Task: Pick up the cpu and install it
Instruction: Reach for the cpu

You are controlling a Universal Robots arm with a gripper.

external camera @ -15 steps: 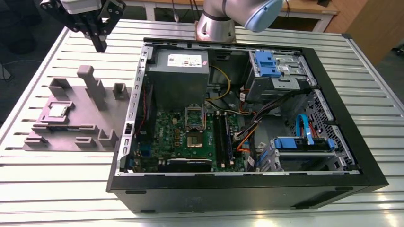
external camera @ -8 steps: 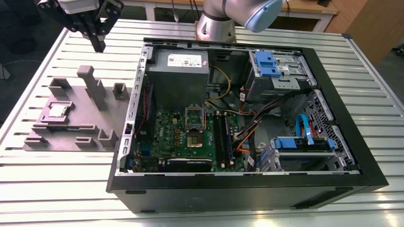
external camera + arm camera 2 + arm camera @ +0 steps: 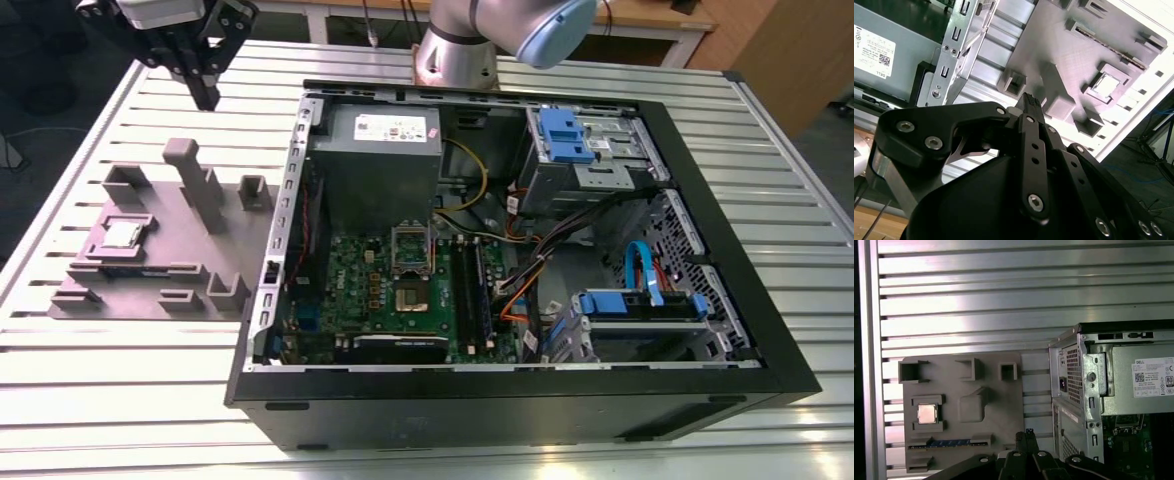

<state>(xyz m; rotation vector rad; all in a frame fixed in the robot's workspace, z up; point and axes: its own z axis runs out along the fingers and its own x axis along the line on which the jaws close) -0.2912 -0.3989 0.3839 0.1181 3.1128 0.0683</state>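
The cpu (image 3: 124,233) is a small silver square lying flat in a recess of the grey fixture block (image 3: 174,265) on the exterior view's left. It also shows in both wrist views, as the cpu (image 3: 1109,83) and the cpu (image 3: 927,413). My gripper (image 3: 207,98) hangs well above the table beyond the fixture's far end, its black fingers (image 3: 1030,102) drawn together with nothing between them. The fingertips (image 3: 1029,432) sit off to the side of the chip. The motherboard's socket (image 3: 408,290) lies inside the open computer case (image 3: 534,400).
A grey power-supply box (image 3: 380,150) with a white label fills the case's far corner. Blue drive brackets (image 3: 567,135) and loose cables (image 3: 534,250) crowd the case's right half. Tall posts (image 3: 187,175) rise from the fixture. The slatted metal table (image 3: 134,360) surrounds everything.
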